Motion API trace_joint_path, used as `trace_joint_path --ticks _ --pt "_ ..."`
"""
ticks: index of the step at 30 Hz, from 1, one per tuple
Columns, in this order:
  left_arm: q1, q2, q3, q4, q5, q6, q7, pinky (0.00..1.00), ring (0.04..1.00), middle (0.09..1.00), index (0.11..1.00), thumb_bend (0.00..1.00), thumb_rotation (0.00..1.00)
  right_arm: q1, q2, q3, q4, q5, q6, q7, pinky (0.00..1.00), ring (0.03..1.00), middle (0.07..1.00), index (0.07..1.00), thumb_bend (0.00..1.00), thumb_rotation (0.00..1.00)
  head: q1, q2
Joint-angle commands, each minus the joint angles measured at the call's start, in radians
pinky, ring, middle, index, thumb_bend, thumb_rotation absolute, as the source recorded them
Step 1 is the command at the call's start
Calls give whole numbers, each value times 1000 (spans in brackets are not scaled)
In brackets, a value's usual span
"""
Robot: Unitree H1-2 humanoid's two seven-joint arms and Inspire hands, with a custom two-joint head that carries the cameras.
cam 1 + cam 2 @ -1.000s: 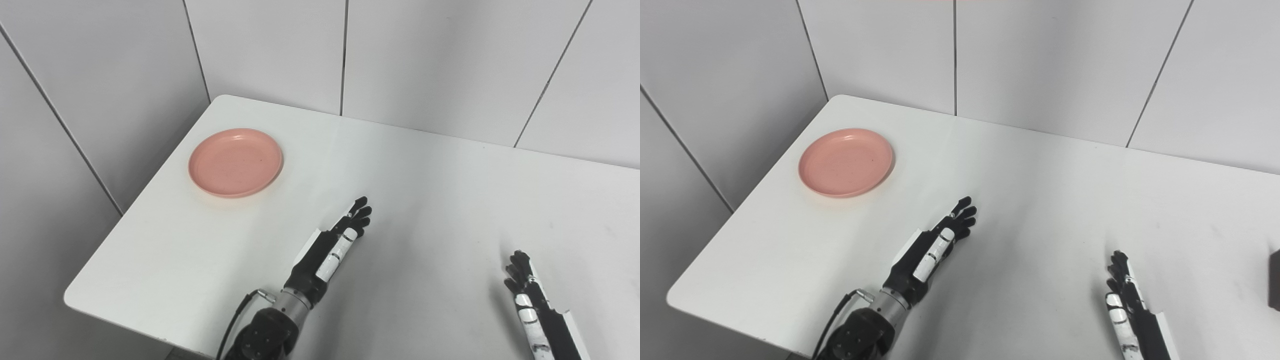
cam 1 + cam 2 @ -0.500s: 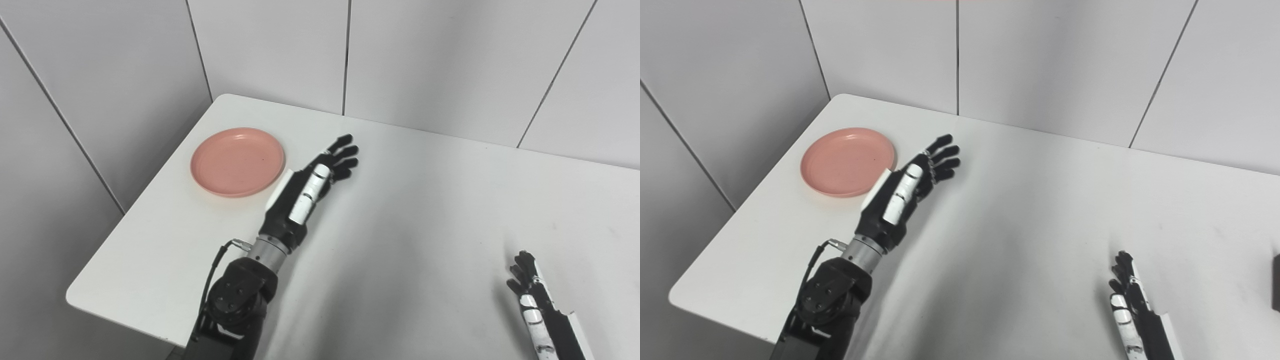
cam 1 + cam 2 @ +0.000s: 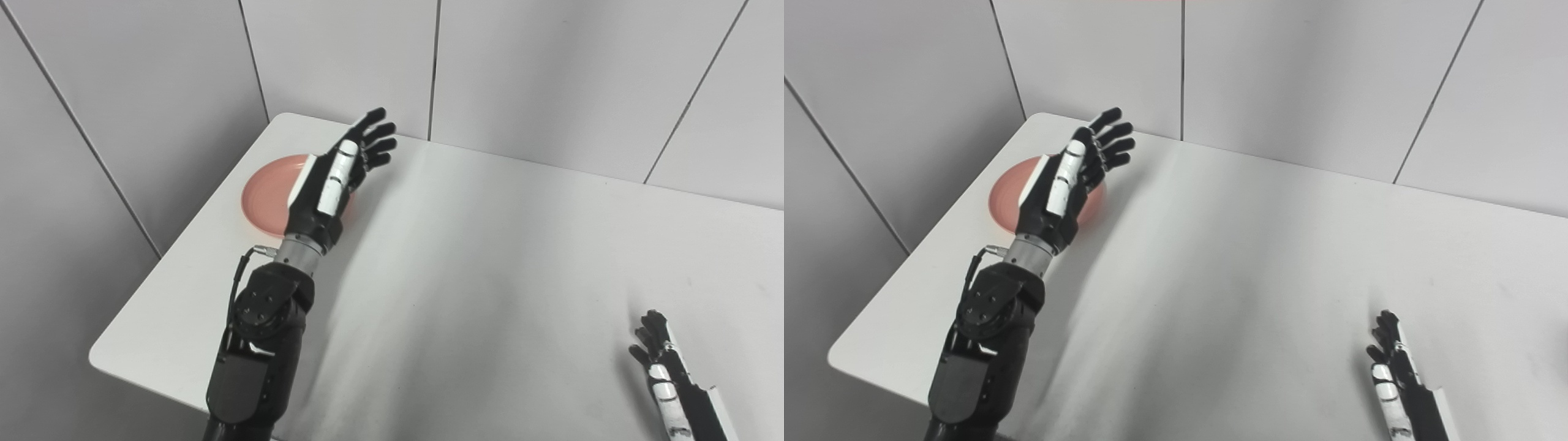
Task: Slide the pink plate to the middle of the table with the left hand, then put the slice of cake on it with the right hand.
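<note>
Left robot hand [image 3: 334, 177] hangs above the plate [image 3: 264, 199], fingers spread, holding nothing; the plate sits at the surface's [image 3: 490, 257] far left corner. Next: lower onto its rim, then slide it centreward. Right robot hand [image 3: 664, 361] waits, open.

No readable text, labels, brands, numbers or signs anywhere in either view.
</note>
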Motion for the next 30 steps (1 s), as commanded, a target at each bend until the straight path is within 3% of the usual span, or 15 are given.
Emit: trace_joint_path --ticks 1,8,12,19,27,30 --pt "-57 35 27 9 -19 -16 6 852 854 860 845 436 1000 16 -18 -8 19 -15 34 0 1000 992 1000 1000 366 1000 2 1" --pt "-114 108 87 125 -60 -70 -6 838 851 858 847 442 1000 21 -14 -6 -1 -23 59 -2 1000 993 998 998 371 1000 7 -4" --pt "-137 135 118 154 -42 -44 34 810 835 846 838 448 1000 25 -13 -5 0 -33 48 -6 1000 988 998 997 383 1000 7 -4" --pt "-163 199 149 222 -34 -38 40 818 835 845 834 436 1000 30 -8 -5 -17 -29 69 -6 1000 990 999 996 387 1000 8 -2" --pt "-185 264 175 330 -44 -73 39 884 893 887 864 424 1000 30 -11 -7 -14 -25 55 -3 1000 985 999 997 374 1000 15 -2" --pt "-194 276 199 371 -73 -80 37 855 875 868 845 417 1000 29 -11 -9 -9 -20 46 -3 1000 984 996 994 373 1000 14 -3"
